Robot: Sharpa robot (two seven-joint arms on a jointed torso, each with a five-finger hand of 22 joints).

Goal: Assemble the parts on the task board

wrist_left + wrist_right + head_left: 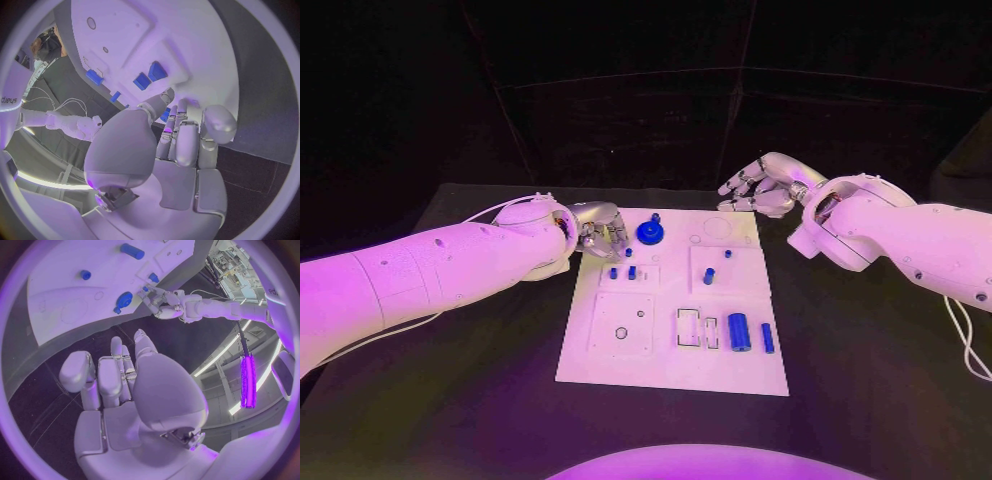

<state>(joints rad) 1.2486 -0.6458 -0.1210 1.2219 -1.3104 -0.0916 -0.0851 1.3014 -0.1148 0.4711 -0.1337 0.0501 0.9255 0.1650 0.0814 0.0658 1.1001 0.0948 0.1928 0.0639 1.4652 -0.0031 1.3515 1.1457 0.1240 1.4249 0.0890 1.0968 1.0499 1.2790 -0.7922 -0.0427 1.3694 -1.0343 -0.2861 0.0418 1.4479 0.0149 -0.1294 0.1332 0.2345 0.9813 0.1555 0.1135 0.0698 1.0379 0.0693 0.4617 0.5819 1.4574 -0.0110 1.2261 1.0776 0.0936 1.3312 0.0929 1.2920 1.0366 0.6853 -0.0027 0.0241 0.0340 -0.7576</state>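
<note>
Your task board (610, 360) lies mid-worktop with blue parts (738, 333) on it, and no legible writing shows on them. Your left hand (600, 232) hangs at the board's far left corner, whether it grips anything you cannot tell. Your right hand (764, 187) hovers beyond the far right corner, fingers loosely apart, holding nothing.

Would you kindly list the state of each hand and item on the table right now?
Left hand: at the task board's left edge, fingers curled, nothing visibly held.
Right hand: off the board's far right corner, holding nothing.
Task board: flat on the table.
Large blue cylinder: lying on the board.
Blue knob part: standing on the board, untouched.
</note>
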